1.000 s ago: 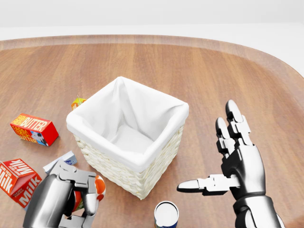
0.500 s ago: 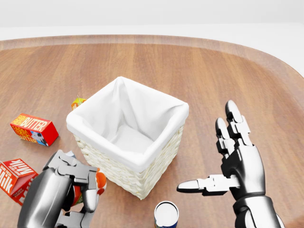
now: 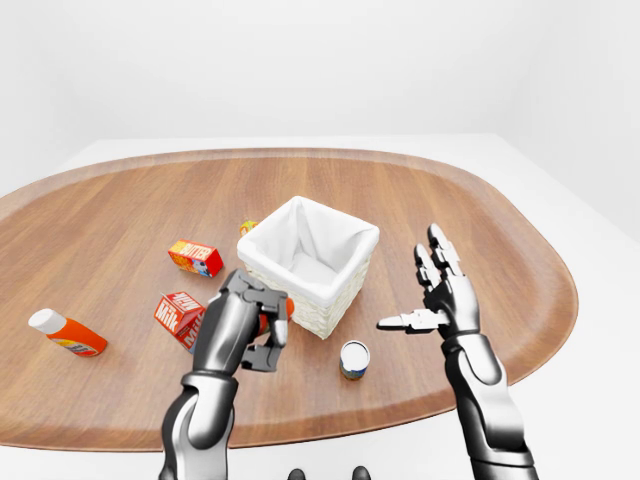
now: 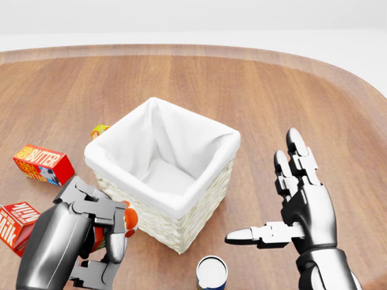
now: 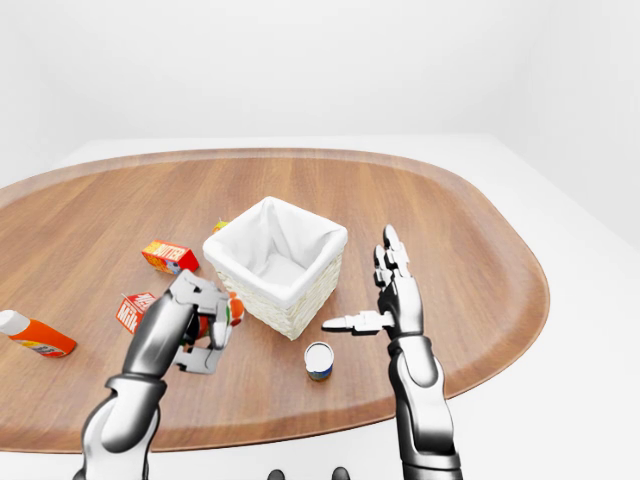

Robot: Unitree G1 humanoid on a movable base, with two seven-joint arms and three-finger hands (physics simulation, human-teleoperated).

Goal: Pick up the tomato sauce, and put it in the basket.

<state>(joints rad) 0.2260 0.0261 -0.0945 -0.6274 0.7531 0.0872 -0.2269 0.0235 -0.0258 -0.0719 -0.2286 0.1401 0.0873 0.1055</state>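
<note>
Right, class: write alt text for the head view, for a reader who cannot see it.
The robot's left hand grips a red-orange tomato sauce container beside a white-lined wicker basket on a wooden table. Its right hand hangs open.

Head view: close, steeply downward on the white-lined square wicker basket at centre. Left-eye and right-eye views: farther, shallower, spanning the whole oval wooden table; all three share the basket.
</note>
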